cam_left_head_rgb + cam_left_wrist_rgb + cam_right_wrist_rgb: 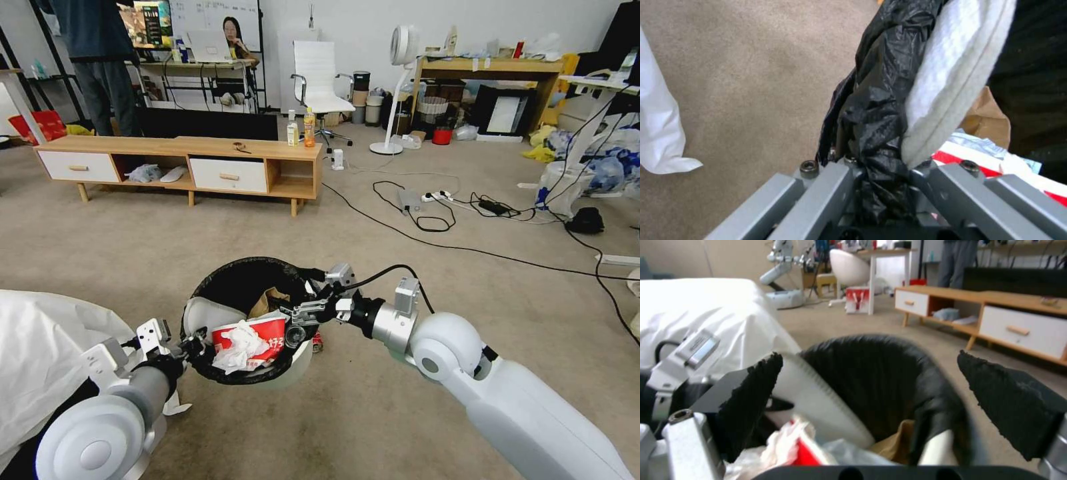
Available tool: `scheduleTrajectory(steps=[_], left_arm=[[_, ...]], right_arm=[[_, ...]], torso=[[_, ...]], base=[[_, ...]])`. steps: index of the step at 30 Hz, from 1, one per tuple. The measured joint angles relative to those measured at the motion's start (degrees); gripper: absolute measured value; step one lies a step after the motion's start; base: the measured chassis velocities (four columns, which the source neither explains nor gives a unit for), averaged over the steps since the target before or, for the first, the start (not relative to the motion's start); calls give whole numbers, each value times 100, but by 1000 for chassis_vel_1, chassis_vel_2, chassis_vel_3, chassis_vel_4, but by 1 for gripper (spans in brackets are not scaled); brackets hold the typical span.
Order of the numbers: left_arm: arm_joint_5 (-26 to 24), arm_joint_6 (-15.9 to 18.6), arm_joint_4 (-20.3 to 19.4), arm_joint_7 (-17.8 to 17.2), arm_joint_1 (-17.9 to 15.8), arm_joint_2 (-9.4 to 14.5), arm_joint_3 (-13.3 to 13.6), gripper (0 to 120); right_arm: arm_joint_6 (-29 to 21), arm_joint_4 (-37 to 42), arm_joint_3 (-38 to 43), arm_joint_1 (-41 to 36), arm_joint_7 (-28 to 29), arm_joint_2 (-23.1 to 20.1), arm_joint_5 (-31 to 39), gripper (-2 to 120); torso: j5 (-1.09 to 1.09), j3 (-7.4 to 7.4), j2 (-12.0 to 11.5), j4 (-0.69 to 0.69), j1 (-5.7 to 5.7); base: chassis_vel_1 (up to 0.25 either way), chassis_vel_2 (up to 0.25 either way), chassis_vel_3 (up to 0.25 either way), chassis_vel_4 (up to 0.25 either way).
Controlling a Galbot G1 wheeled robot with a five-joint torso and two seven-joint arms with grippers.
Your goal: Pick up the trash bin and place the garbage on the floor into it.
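Left gripper [190,348] is clamped on the rim of the bin [293,365], pinching the black liner [882,110] between both jaws; the left wrist view shows the bunched liner running straight down into the jaw gap. The bin hangs off that grip, clear of the floor [373,413], tilted a little toward the robot.

Right gripper [301,319] is over the bin mouth on the side opposite the left gripper. Its fingers [1016,410] are spread wide with nothing between them; the right wrist view looks past both pads into the bin.

Inside the bin, from the left gripper outward:
- white pad [951,76] lying against the liner just inside the gripped rim
- noodle cup [257,337], red and white, on its side
- tissue [239,348] crumpled on top of the cup
- brown paper [267,300] further in, against the far wall

Red can [317,342] shows just under the right gripper at the bin's outer edge; can't tell whether it's on the floor or touching the bin.

Cables [427,243] cross the floor well beyond both grippers.
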Motion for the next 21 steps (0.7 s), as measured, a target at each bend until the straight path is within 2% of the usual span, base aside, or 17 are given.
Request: scheduleTrajectory(steps=[7,8,11,12,13,15,16,17,18,20,21], left_arm=[[-2,0,-27,0,16,13,-41,4],[-5,0,-29,0,16,20,-54,4],[-9,0,-34,1,16,23,-65,4],[-20,0,-46,1,17,25,-75,4],[-20,0,-46,1,17,25,-75,4],[-28,0,-54,17,-3,45,-79,4],[-28,0,-54,17,-3,45,-79,4],[-28,0,-53,28,-20,53,-73,4],[-28,0,-53,28,-20,53,-73,4],[-9,0,-13,67,-76,62,-41,4],[1,0,3,71,-90,66,-31,4]], right_arm=[[264,102,602,-105,-18,-48,-276,100],[452,109,782,-131,46,-48,-475,100],[554,126,981,-166,277,-46,-693,100],[476,205,1209,-225,731,-43,-855,100],[476,205,1209,-225,731,-43,-855,100],[-210,483,1644,-447,2040,-55,-798,100],[-210,483,1644,-447,2040,-55,-798,100],[-442,554,1722,-568,2564,-59,-725,100],[-442,554,1722,-568,2564,-59,-725,100],[-738,551,1713,-960,3620,-46,-617,100],[-785,516,1686,-1131,3811,-46,-640,100]], torso=[[0,0,0,0,0],[0,0,0,0,0],[0,0,0,1,0],[0,0,0,0,0],[0,0,0,0,0],[0,0,0,-1,0],[0,0,0,-1,0],[0,0,0,-1,0],[0,0,0,-1,0],[0,0,0,0,0],[0,0,0,0,0]], base=[[0,0,0,0],[0,0,0,0],[0,0,0,0],[0,0,0,0],[0,0,0,0],[0,0,0,0],[0,0,0,0],[0,0,0,0],[0,0,0,0],[0,0,0,0],[0,0,0,0]])
